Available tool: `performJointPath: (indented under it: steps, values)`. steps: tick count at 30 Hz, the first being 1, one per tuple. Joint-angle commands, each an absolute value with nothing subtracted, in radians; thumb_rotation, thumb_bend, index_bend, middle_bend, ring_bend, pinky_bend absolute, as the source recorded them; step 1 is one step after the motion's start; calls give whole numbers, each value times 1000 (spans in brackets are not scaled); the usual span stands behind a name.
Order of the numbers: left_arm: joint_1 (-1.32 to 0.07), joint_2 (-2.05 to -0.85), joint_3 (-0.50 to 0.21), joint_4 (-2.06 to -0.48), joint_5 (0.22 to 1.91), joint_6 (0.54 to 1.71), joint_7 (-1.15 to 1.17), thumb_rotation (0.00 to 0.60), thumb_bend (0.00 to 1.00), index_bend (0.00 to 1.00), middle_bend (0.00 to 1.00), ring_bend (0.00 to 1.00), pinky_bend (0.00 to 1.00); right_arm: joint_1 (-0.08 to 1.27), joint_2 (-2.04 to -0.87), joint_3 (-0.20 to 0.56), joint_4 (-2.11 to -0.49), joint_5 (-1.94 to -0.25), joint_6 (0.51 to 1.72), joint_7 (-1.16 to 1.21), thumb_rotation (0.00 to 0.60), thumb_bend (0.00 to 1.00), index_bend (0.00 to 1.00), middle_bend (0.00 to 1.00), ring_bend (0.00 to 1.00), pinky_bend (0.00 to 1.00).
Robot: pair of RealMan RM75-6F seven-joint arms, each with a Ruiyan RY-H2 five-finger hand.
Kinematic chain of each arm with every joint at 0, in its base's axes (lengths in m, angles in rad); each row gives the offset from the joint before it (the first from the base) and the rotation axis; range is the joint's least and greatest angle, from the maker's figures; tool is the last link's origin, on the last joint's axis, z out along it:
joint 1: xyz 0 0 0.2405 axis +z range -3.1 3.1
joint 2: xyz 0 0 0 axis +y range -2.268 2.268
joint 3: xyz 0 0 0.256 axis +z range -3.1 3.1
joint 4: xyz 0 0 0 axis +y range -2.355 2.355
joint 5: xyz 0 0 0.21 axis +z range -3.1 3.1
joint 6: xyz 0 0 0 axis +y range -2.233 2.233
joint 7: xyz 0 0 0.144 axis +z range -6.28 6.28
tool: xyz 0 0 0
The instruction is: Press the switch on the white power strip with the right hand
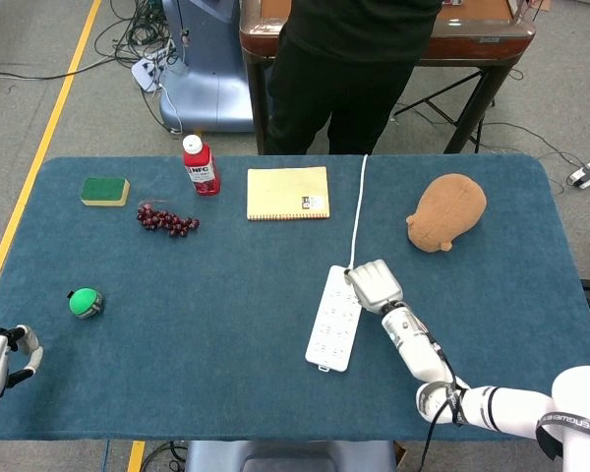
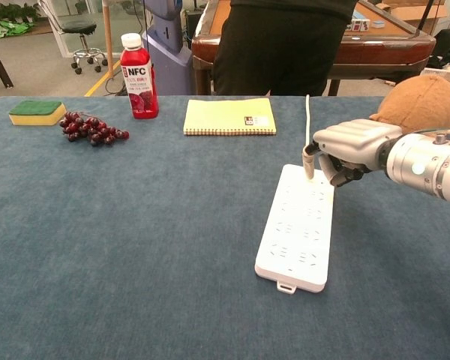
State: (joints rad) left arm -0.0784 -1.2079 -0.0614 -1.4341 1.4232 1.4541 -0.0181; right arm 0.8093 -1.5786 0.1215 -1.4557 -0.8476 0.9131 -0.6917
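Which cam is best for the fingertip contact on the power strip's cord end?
Chest view. From the side, the right robot hand shows one finger pointing down onto the power strip at its cord end. In the head view the robot hand covers that end from above, hiding the contact.

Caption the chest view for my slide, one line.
Right hand reaches a fingertip down at the cord end of the white power strip on the blue table.

Grey floor (image 1: 69, 118), yellow line (image 1: 49, 128), brown wooden table (image 1: 472, 44) behind.
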Motion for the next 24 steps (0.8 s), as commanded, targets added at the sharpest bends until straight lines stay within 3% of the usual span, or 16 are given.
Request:
performJointPath:
  steps: [1,24]
  values:
    - [-78,-1208,-62,-1433,1422,1453,-19,600,500,680,632,550,812,813,-1581,118,-1452,-843,913,-694,600,886,390,1000,1000,1000]
    - [-77,-1203,-66,-1436,1400,1439,-16,600,500,682,632,550,812,850,-1600,101,-1423,-772,890,-709,600,886,390,1000,1000,1000]
